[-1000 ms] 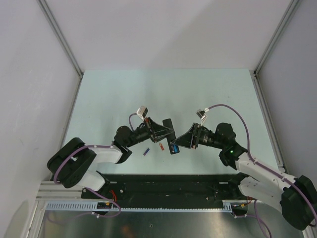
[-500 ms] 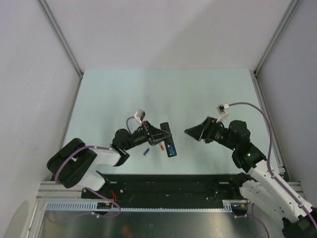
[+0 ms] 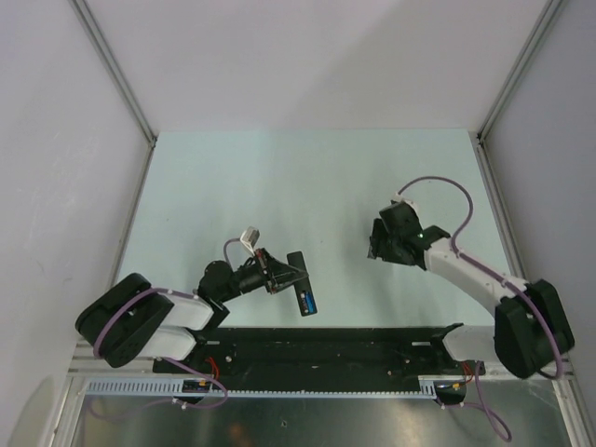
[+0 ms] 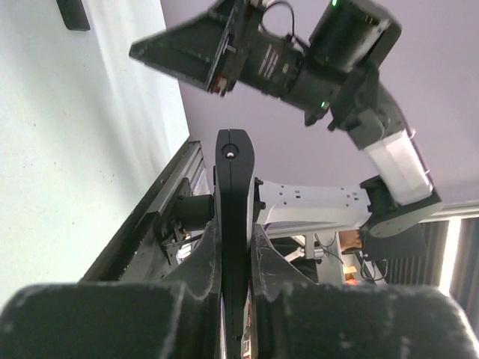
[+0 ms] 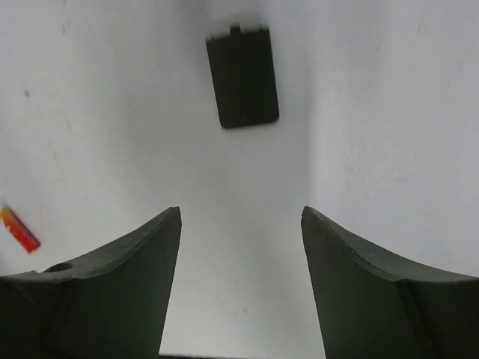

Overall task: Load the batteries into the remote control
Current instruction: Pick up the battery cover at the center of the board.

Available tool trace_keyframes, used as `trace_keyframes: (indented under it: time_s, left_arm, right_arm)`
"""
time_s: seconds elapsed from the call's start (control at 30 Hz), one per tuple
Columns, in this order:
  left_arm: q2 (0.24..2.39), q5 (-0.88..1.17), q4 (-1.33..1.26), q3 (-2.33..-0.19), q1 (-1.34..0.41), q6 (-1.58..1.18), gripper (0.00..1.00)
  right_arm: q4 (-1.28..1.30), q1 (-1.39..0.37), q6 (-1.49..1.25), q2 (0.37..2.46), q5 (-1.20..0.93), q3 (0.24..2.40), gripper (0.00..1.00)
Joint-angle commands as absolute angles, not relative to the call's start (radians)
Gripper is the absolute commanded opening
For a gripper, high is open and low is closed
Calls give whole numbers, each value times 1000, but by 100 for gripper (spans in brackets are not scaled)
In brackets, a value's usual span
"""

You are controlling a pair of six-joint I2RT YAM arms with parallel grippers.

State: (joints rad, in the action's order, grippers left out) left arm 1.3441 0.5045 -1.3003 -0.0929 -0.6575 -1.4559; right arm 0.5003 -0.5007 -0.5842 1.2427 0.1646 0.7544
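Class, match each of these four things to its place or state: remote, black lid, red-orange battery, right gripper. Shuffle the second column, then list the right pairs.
1 remote
2 black lid
3 red-orange battery
4 right gripper

A open, holding nothing
B clamped edge-on in the left gripper
C flat on the table, straight ahead of the right gripper
D on the table, at the left edge of the right wrist view

Pairs: 1-B, 2-C, 3-D, 4-A
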Motion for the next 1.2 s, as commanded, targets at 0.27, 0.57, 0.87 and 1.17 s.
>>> trace_keyframes:
  time_s: [0.27, 0.57, 0.87, 1.17]
  left_arm:
    - [1285, 554, -1548, -55, -649, -1399, 0]
    - [1262, 561, -1546, -29, -635, -1396, 0]
    - [1267, 568, -1548, -32, -632, -1397, 0]
    - [1289, 574, -1548, -46, -634, -1396, 0]
  right_arm:
    - [508, -491, -377, 1564, 250, 1018, 69]
    - [482, -483, -354, 1652, 216, 1038, 68]
    - [466, -471, -333, 1697, 186, 1040, 63]
    - [448, -433, -319, 1718, 146, 1040, 61]
